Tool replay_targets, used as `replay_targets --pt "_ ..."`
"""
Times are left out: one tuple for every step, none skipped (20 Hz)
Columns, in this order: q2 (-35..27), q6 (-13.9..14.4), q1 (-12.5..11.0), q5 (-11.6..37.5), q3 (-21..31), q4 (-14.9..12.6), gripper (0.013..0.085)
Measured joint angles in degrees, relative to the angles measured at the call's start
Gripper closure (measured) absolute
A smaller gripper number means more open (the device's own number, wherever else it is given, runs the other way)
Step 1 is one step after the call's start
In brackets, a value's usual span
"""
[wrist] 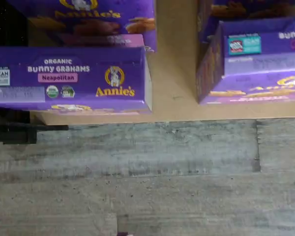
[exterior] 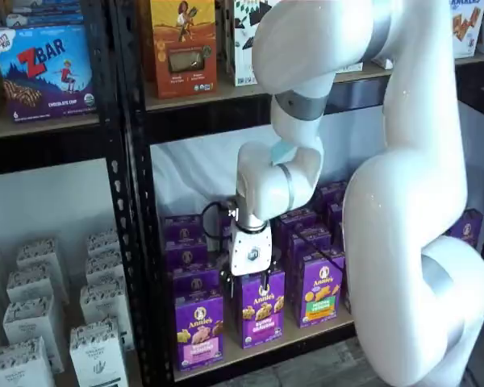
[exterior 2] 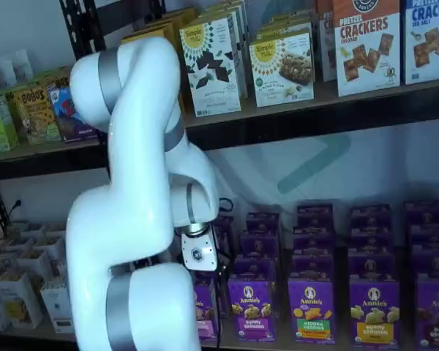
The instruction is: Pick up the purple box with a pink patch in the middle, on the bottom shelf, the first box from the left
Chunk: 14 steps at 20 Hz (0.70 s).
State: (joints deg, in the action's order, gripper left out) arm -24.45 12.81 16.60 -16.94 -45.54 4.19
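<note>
Gripper (exterior: 264,292) hangs above shelf front, fingers spread wide, empty; pink-panel Annie's box (exterior: 198,328) sits lower-left of it, untouched; width readied for straddling carton.

- Blue Z Bar box (exterior: 44,68) on upper shelf, far left of my reach.
- Orange carton (exterior: 183,44) next to it, past the black upright (exterior: 129,185).
- White cartons (exterior: 40,322) in rows, lower left bay.
- Cracker boxes (exterior 2: 366,44) up top, w/ Simple Mills boxes (exterior 2: 212,62) beside.
- Purple carton w/ green panel (exterior: 320,286).
- Grey plank floor (wrist: 147,182) under my cam.
</note>
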Motion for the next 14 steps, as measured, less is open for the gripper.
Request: replay_targets --pt "-0.7 0.2 0.1 0.1 -0.7 -0.1 0.0130" --pt "-1.3 0.4 0.2 0.3 -1.4 -0.2 0.0130" --pt "-2.0 0.6 0.3 0.5 -2.1 -0.4 0.0130" --pt "-2.5 0.8 0.4 0.6 -2.8 -0.5 0.0130" --pt "-3.0 0.9 0.4 0.7 -3.4 -0.5 0.0130" --pt "-3.5 0.9 0.5 0.6 -4.1 -0.4 0.0130" --pt "-3.9 0.8 0.7 0.5 -4.7 -0.2 0.0130" --pt "-4.3 0.6 0.8 0.3 -5.2 0.2 0.0130" --pt "-4.6 0.4 0.9 0.3 -5.7 0.5 0.0130" --pt "-4.9 0.4 1.0 0.3 -6.1 0.6 0.0130" --pt "-5.2 0.4 1.2 0.3 -6.4 0.7 0.0130" --pt "-5.4 0.6 1.2 0.4 -6.7 0.7 0.0130" --pt "-5.6 0.7 1.3 0.4 -7.0 0.6 0.0130" --pt "-5.7 0.8 1.4 0.4 -7.3 0.6 0.0130"
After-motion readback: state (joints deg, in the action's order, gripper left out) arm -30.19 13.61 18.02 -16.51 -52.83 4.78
